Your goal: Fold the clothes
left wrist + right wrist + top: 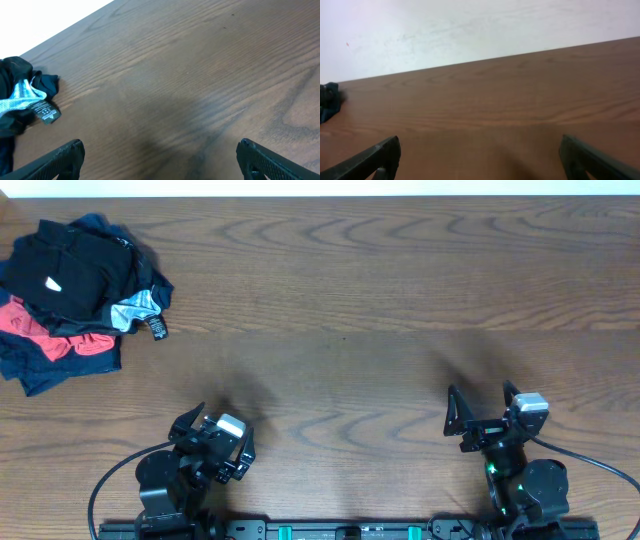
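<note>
L hand & R hand wide open, empty; rumpled black-red-navy clothes pile (small white logo showing) well ahead-left of L hand, on brown wood desk.

Dark brown wood-grain tabletop. Sitting on it up at the far-left corner are the clothes, all crumpled in one heap: black tee on top, red piece and navy one sticking out underneath, and a tag flopped onto the wood on the heap's right side.
</note>
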